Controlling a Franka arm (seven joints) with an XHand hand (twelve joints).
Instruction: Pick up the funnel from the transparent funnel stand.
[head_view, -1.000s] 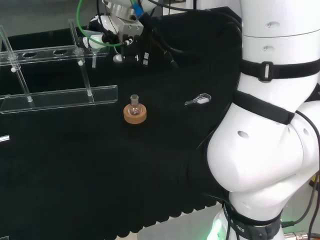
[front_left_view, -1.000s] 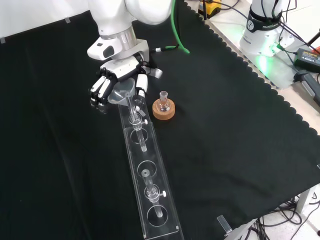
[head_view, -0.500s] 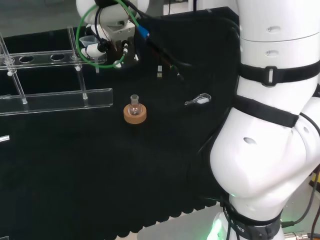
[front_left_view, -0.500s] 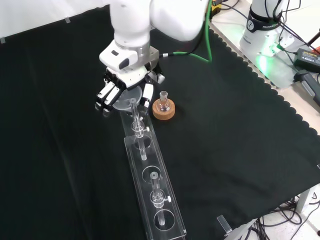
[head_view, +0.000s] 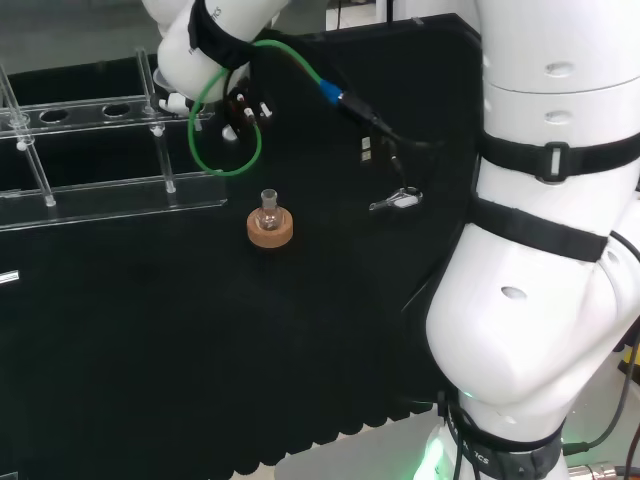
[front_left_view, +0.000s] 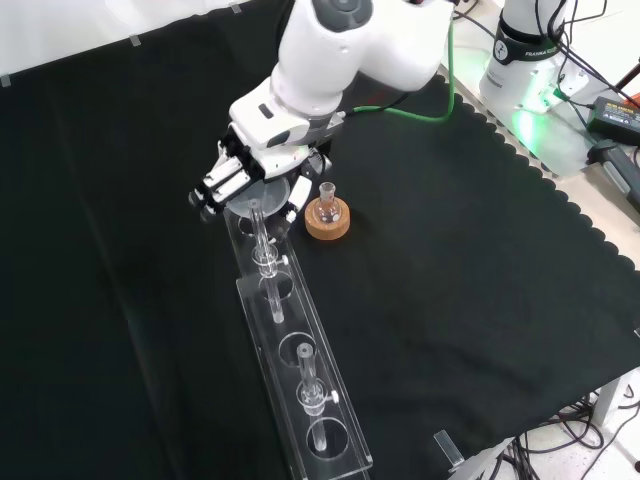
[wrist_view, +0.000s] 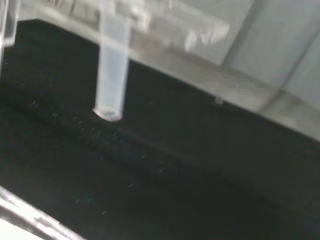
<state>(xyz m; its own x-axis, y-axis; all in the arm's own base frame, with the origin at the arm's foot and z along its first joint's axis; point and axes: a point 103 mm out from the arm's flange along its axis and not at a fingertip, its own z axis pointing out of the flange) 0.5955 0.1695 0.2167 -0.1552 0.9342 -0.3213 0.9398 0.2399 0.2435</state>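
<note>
In the front view the black and white hand (front_left_view: 245, 178) sits over the far end of the transparent funnel stand (front_left_view: 322, 400). Its fingers (front_left_view: 214, 187) and thumb curl round the rim of the clear funnel (front_left_view: 262, 195). The funnel's stem points down at the stand's end hole. The wrist view shows the stem (wrist_view: 111, 65) hanging below a clear shelf of the stand (wrist_view: 165, 27). From the head view, the hand (head_view: 240, 112) is mostly behind the arm's wrist link, at the right end of the stand (head_view: 100, 190).
A small flask on a cork ring (front_left_view: 327, 216) stands just right of the hand in the front view and in front of the stand in the head view (head_view: 270, 226). A small clear item (head_view: 397, 200) lies on the cloth near the arm. A green cable (head_view: 225, 150) loops below the wrist.
The wrist has swung round over the stand's end, with the hand staying closed round the funnel's rim. The stand has shifted slightly on the cloth.
</note>
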